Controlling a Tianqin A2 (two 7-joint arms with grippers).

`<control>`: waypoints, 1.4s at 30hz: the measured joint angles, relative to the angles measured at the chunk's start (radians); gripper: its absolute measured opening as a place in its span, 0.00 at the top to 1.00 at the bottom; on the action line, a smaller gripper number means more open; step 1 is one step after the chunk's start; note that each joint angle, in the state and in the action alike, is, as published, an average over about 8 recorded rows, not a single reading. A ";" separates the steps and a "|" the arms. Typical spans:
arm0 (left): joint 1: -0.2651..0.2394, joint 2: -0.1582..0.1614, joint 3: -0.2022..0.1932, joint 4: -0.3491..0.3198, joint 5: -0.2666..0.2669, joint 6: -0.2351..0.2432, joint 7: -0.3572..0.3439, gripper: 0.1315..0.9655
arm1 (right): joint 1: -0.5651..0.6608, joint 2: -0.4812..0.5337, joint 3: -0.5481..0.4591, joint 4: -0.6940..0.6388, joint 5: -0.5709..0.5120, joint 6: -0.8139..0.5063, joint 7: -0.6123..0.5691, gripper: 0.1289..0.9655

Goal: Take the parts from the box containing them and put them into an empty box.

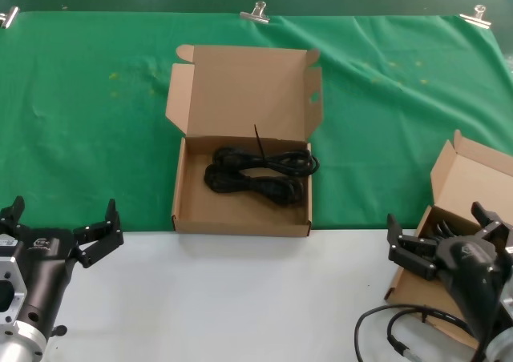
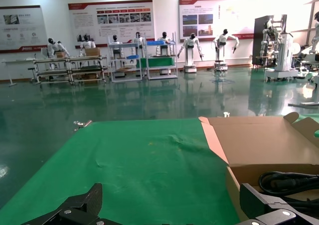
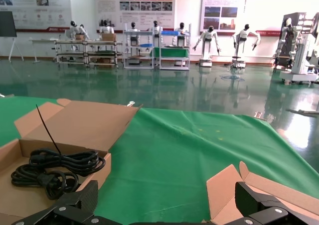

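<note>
Black looped power cords, the parts (image 1: 258,174), lie in the open cardboard box (image 1: 240,218) at the middle of the green cloth, one with a thin tie sticking up. They also show as the parts (image 3: 55,168) and the parts (image 2: 289,182) in the wrist views. A second cardboard box (image 1: 471,176) stands at the right edge, its inside mostly hidden by my right arm. My left gripper (image 1: 64,218) hangs open and empty over the white table front, left of the middle box. My right gripper (image 1: 437,226) is open and empty in front of the right box.
Green cloth (image 1: 96,138) covers the far half of the table, held by metal clips (image 1: 256,11) at the back edge. The white table surface (image 1: 240,298) lies in front. A loose robot cable (image 1: 385,322) curls at the lower right.
</note>
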State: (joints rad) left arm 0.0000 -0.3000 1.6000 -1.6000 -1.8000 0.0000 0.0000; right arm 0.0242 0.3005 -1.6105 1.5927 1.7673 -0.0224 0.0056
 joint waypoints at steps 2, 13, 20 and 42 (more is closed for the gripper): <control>0.000 0.000 0.000 0.000 0.000 0.000 0.000 0.00 | 0.000 0.000 0.000 0.000 0.000 0.000 0.000 0.00; 0.000 0.000 0.000 0.000 0.000 0.000 0.000 0.00 | 0.000 0.000 0.000 0.000 0.000 0.000 0.000 0.00; 0.000 0.000 0.000 0.000 0.000 0.000 0.000 0.00 | 0.000 0.000 0.000 0.000 0.000 0.000 0.000 0.00; 0.000 0.000 0.000 0.000 0.000 0.000 0.000 0.00 | 0.000 0.000 0.000 0.000 0.000 0.000 0.000 0.00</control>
State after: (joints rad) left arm 0.0000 -0.3000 1.6000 -1.6000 -1.8000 0.0000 0.0000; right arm 0.0242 0.3005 -1.6105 1.5927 1.7673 -0.0224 0.0056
